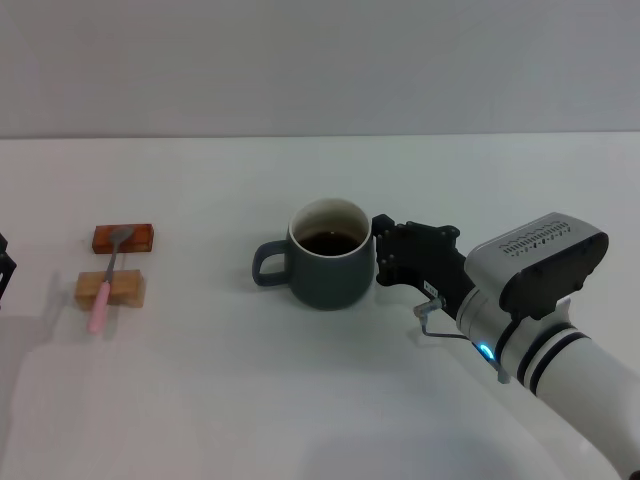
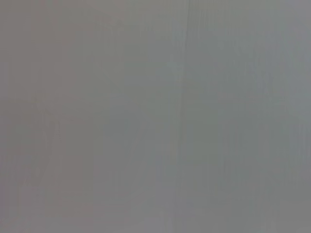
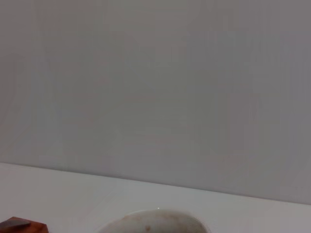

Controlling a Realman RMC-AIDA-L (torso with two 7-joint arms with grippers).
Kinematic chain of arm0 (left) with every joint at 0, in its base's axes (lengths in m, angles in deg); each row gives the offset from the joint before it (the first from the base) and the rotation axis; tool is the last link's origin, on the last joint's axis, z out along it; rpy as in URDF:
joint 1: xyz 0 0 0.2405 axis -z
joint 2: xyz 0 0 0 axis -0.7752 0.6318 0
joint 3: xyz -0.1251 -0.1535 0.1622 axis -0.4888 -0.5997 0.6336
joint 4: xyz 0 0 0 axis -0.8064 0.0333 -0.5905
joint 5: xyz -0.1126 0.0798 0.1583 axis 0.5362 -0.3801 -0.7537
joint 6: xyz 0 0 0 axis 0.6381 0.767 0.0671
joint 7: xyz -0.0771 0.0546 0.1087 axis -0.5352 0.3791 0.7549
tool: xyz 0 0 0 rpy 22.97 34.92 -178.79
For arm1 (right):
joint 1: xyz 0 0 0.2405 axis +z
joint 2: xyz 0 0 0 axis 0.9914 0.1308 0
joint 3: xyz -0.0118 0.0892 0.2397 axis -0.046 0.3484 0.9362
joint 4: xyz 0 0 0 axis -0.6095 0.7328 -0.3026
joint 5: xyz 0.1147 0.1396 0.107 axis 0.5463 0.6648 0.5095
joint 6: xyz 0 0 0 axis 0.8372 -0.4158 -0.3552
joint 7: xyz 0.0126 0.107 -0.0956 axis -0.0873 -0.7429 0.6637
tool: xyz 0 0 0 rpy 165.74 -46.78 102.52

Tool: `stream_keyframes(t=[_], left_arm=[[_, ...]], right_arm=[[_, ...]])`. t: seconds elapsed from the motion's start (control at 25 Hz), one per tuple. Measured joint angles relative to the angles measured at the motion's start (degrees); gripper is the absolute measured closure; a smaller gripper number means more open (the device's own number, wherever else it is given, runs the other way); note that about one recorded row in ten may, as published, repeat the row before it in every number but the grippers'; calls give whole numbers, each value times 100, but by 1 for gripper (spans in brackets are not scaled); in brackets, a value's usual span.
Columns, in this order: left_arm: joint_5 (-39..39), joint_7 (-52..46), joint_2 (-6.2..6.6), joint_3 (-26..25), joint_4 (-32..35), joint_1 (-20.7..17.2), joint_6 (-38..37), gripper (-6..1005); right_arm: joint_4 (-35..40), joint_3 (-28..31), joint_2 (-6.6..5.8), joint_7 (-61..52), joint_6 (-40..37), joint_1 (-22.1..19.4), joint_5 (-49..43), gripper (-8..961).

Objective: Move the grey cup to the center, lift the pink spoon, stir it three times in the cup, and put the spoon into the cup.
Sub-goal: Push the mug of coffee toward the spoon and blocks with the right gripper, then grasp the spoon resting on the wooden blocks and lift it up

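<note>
The grey cup [image 1: 328, 262] stands upright in the middle of the white table, handle toward my left, with dark liquid inside. Its pale rim also shows in the right wrist view [image 3: 154, 219]. My right gripper [image 1: 382, 252] is shut right beside the cup's right wall, its black fingertips together. The pink spoon [image 1: 98, 316] lies at the left, its handle across a tan block [image 1: 128, 290] and its metal bowl on a brown block [image 1: 138, 238]. My left gripper [image 1: 5, 268] shows only as a dark sliver at the left edge.
The brown block also shows in the right wrist view [image 3: 22, 225]. A plain grey wall runs behind the table's far edge. The left wrist view shows only blank grey. Bare tabletop [image 1: 220, 390] lies between the cup and the blocks and in front of them.
</note>
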Motion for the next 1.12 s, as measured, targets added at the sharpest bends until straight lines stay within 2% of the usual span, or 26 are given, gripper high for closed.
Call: stream_keyframes(t=[0.12,0.24,0.48,0.68,0.8,0.88,1.12], left_arm=[[-6,-1,0,0,0,0,3,145],[-37,-2,11,108,0,-50,-25,145],[-47,-4,25,284,-18,-235,-246,145],[-57,-13,45,658,-68,-396,-324,144],[-56,-13,49,771,-69,-410,-339,144],[-58,-14,53,1216,-72,-415,-421,144],[-59,-14,37,1801,-98,-281,-316,144]], right_arm=[[-6,-8,0,4,-37,-39,0,955],[16,2,-5,34,-399,-259,0,955],[478,122,-37,42,-1800,-1066,39,953],[794,605,-41,44,-2670,-1656,60,954],[942,1002,-42,45,-2778,-1859,66,954],[1012,1172,-46,46,-2786,-1952,67,954],[1097,1325,-51,48,-2863,-2126,70,954]])
